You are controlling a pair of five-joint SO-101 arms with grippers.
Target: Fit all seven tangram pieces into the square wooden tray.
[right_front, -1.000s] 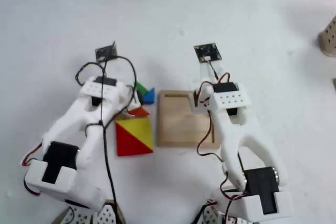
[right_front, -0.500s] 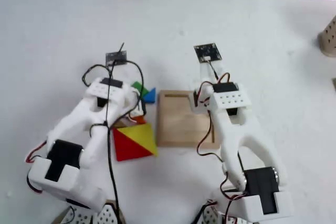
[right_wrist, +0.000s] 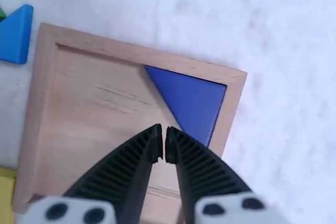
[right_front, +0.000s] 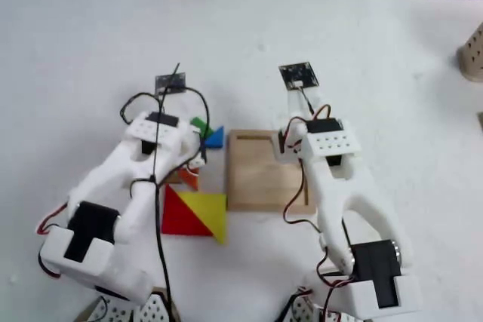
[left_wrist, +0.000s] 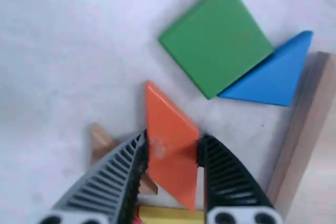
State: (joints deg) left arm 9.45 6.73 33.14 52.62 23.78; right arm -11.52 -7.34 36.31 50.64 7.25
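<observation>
Left gripper [left_wrist: 172, 137], jaws clamped on the orange wooden parallelogram [left_wrist: 165, 111] at lower centre, likely for carrying; right gripper [right_wrist: 163, 129], jaws together, hangs over the square wooden tray [right_wrist: 131, 55].

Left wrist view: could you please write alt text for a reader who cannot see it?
The left gripper grips an orange parallelogram piece lying flat on the white table. Beyond it, a green square touches a blue triangle, which lies next to the rim of the wooden tray.

Two white plastic arms [right_front: 128, 167] — black servos [right_front: 87, 231], looping red-and-black cables [right_front: 156, 216], ribbed black fingers [left_wrist: 113, 174].
</observation>
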